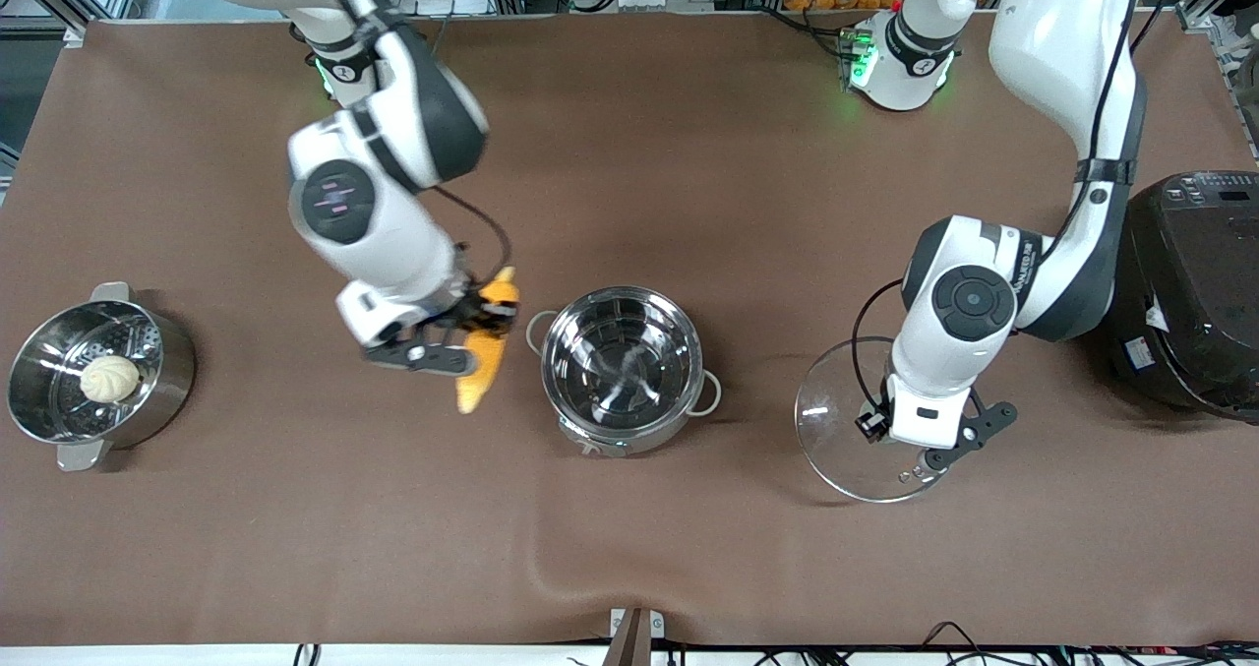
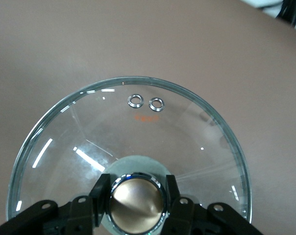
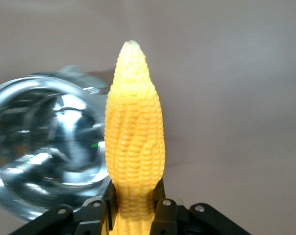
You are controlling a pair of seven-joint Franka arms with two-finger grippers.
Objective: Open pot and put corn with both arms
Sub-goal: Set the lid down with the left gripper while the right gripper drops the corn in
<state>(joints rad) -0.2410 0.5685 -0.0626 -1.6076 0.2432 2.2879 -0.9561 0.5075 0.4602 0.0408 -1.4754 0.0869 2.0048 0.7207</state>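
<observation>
- The left gripper (image 1: 920, 454) is at the left arm's end of the table. Its fingers (image 2: 100, 196) are squeezed on the copper knob (image 2: 136, 200) of the glass lid (image 1: 848, 420). The lid hangs well above the table.
- The pot (image 1: 623, 368) is in the middle of the table. It is open and has nothing in it. So the opening part looks done.
- The right gripper (image 1: 470, 336) is up in the air, just beside the pot, on the right arm's side. It is shut tight on the fat end of the corn (image 1: 487, 346), as the right wrist view shows (image 3: 134, 142).
- The corn is not in the pot yet. That part is left: I think the corn must go over the pot and be let go.
- A steamer pot (image 1: 93, 376) with a white bun (image 1: 109, 378) and a black rice cooker (image 1: 1190, 287) are at the table's ends.
</observation>
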